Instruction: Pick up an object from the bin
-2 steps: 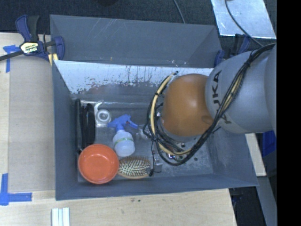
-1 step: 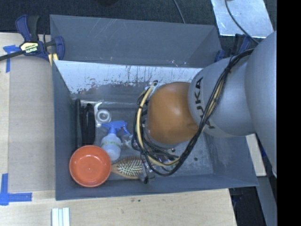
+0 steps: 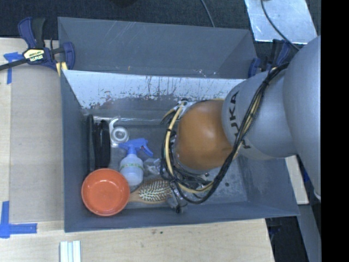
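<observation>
Well, looks like the reach-down step, with nothing visibly lifted yet. Can see the arm (image 3: 272, 119) reaching in from the right, orange wrist cover (image 3: 199, 135) low over the middle-right of the grey bin (image 3: 71, 162), cables (image 3: 170, 146) looped round it. Reckon the gripper (image 3: 175, 199) sits under that cover towards the front, just beside the right end of a wooden hairbrush (image 3: 152, 191) lying flat along the front wall. Can't tell whether open or shut, or whether gripping anything, too well hidden under the cover. Closest other stuff: white spray bottle (image 3: 132, 160) with a blue trigger just behind the brush, orange bowl (image 3: 105, 191) right up against the brush's left end in the front-left corner, plus a black long thing (image 3: 99, 143) and a small pale ring (image 3: 118, 134) farther back. Guessing the hairbrush as the likely pick, purely by nearness. Next up, probably: settle squarely onto it, close, then lift straight up without snagging the bottle or dragging those cables across the bowl.
</observation>
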You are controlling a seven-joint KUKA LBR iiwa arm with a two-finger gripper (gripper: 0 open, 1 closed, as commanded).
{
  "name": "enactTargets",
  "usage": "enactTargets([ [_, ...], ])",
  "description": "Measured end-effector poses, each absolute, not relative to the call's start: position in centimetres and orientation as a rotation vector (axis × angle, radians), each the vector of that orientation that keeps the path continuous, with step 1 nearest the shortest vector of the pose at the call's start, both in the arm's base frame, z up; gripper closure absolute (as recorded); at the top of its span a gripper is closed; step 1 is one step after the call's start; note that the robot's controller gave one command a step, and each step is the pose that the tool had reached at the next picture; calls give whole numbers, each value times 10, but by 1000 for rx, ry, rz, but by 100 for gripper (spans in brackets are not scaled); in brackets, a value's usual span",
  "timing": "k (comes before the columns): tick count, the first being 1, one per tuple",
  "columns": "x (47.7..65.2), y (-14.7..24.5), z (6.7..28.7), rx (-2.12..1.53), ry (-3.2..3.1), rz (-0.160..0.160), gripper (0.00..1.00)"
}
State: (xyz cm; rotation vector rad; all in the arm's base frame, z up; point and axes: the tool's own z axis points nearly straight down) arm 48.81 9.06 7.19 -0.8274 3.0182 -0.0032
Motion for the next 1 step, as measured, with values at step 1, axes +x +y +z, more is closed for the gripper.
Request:
enactTargets([
  [1,491,103,72,-569,3089,-2,100],
])
